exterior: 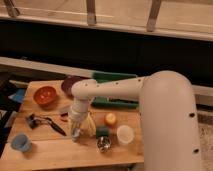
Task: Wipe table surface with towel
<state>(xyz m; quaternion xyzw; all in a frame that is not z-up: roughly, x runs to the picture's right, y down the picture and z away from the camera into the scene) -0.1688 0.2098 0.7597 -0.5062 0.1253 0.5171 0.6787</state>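
My gripper (76, 131) points down at the wooden table (55, 152), just left of a yellow object (91, 124), and is low over the boards or touching them. The white arm (110, 91) reaches in from the right. I see no towel in or under the gripper. A blue cloth-like patch (18, 95) lies at the table's far left edge; it may be the towel, but I cannot tell.
An orange bowl (45, 95) and a purple bowl (70, 84) sit at the back left, a green tray (116, 80) behind the arm. A black tool (42, 121), blue cup (20, 142), orange fruit (110, 119), green sponge (102, 131), metal cup (104, 144) and white cup (124, 134) surround the gripper.
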